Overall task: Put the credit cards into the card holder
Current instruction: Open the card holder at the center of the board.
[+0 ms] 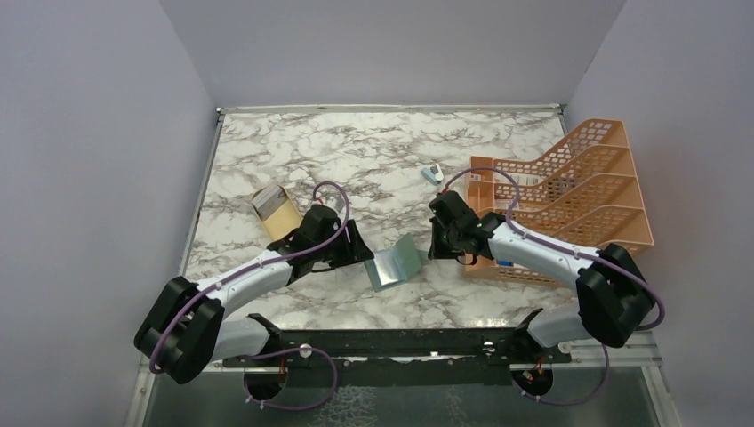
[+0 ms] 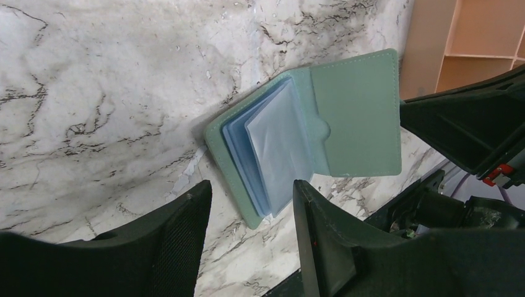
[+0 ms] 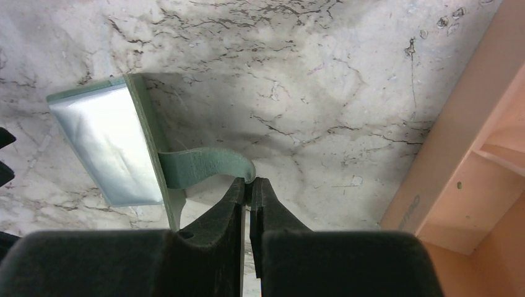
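Top external view is showing the card holder [image 1: 396, 265] lying open on the desk [image 1: 356, 160], between the two arms. The right fingers [image 3: 232, 204] are pinching closed on the end of the green strap on its cover flap, holding that flap lifted. The left fingers [image 2: 186, 235] are standing apart, hovering over the near edge of the blue-grey pockets and gripping nothing. Credit cards [image 1: 265, 201] are lying in the tan dish [image 1: 284, 220] beside the left arm.
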Motion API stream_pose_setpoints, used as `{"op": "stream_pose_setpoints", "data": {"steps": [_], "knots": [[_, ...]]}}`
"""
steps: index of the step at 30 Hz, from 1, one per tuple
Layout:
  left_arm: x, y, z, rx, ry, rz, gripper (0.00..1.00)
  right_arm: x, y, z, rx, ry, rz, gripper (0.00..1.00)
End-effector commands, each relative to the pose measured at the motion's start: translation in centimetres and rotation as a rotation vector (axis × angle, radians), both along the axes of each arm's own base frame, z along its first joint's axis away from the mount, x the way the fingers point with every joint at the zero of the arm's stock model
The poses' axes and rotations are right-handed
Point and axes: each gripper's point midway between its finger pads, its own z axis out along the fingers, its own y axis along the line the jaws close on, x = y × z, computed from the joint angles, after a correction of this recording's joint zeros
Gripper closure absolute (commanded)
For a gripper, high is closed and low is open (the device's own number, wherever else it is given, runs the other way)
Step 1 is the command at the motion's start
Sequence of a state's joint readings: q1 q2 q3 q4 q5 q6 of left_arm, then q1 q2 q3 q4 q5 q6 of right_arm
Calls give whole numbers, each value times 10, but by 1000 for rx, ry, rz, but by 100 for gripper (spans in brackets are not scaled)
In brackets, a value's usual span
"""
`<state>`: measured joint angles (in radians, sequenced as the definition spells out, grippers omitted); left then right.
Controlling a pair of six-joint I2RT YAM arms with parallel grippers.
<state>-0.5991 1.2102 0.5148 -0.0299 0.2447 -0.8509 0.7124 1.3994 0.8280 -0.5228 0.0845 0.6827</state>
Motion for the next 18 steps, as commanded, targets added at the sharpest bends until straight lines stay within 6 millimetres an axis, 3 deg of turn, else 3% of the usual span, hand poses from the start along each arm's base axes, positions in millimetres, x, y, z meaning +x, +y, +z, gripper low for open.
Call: {"op": "stream_pose_setpoints", "data": {"steps": [1,11,18], "knots": [[-1,-7,3,-37,-4,-17,47,-2,-11,-14,-54,25,-13,99],[-4,-6,-5,-42,17,-10,48,-8,-19,-31,-93,65,-22,99],[-7,-9,-12,-57,36,-12,53,-7,-20,-29,-92,59,-24,99]]}}
